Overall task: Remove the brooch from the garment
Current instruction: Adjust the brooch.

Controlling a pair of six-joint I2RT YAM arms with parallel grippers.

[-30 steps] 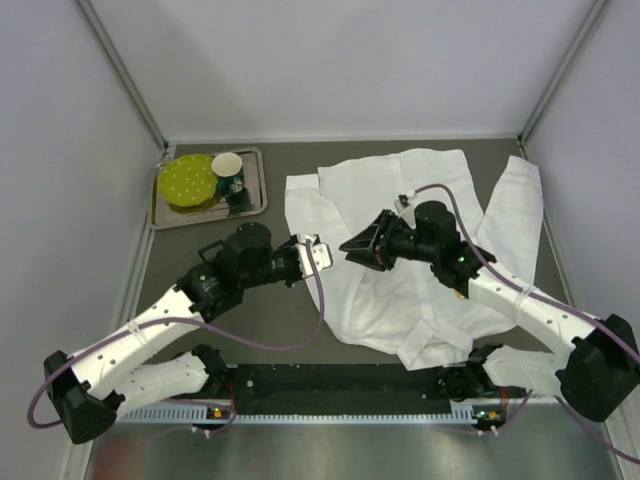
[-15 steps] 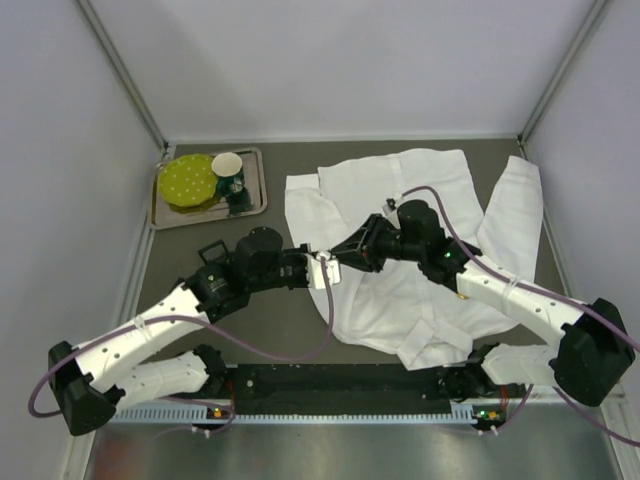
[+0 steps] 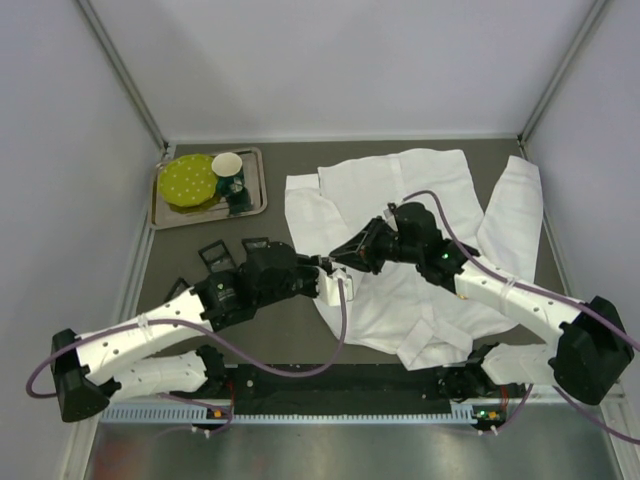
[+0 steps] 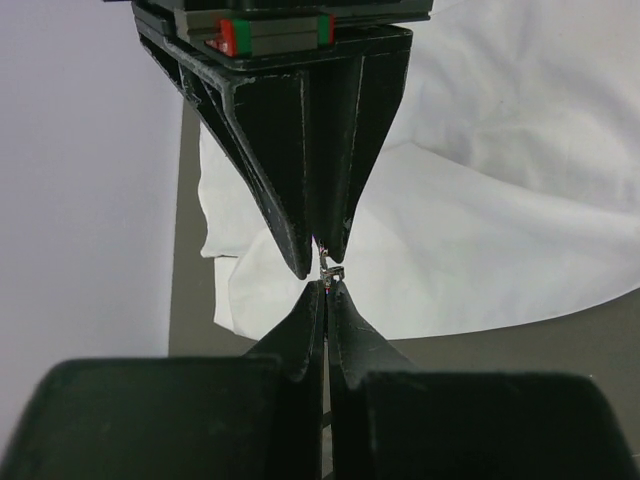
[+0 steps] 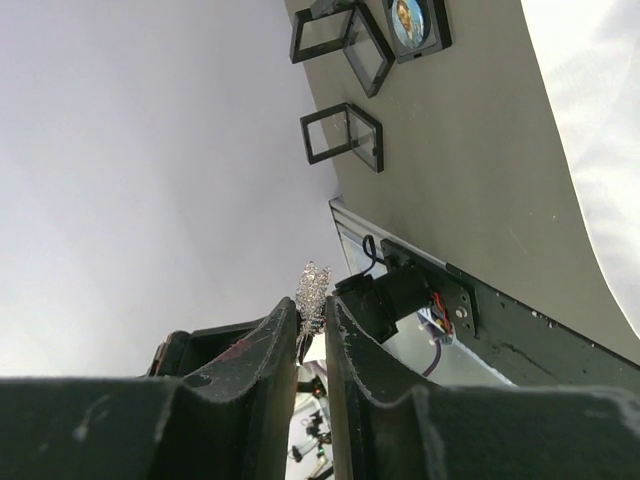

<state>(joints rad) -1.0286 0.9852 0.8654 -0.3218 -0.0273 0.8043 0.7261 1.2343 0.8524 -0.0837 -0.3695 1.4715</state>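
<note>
Brooch [image 5: 312, 288] is pinched between the fingers of the right gripper [image 5: 312, 306], over the left edge of the shirt [image 3: 420, 190]. The left gripper [image 4: 327, 294], fingers pressed together, meets it tip to tip.

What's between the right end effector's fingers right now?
A small glittery brooch stands up between the fingers of the right end effector. Its lower part is hidden by them, so how deep it sits cannot be seen.
</note>
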